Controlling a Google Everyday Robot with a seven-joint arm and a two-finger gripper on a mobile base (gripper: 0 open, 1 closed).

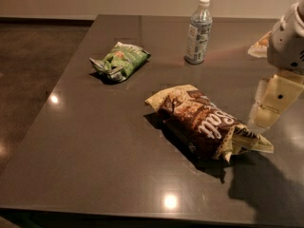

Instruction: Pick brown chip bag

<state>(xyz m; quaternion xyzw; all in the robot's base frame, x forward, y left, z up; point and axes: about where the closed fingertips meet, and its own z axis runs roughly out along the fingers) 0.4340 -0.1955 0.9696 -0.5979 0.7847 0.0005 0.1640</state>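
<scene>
The brown chip bag (204,122) lies flat on the dark table (95,151), right of centre. It is glossy dark brown with pale cream ends and white script lettering, and it runs diagonally from upper left to lower right. My gripper (271,103), cream-coloured under a white arm housing (287,39), hangs at the right edge of the view. It is by the bag's right, near end and above the table, and it holds nothing.
A smaller green snack bag (119,61) lies at the back left. A clear water bottle (198,31) stands upright at the back centre. The gripper's other finger shows partly behind the arm. The table's front edge runs along the bottom, with floor to the left.
</scene>
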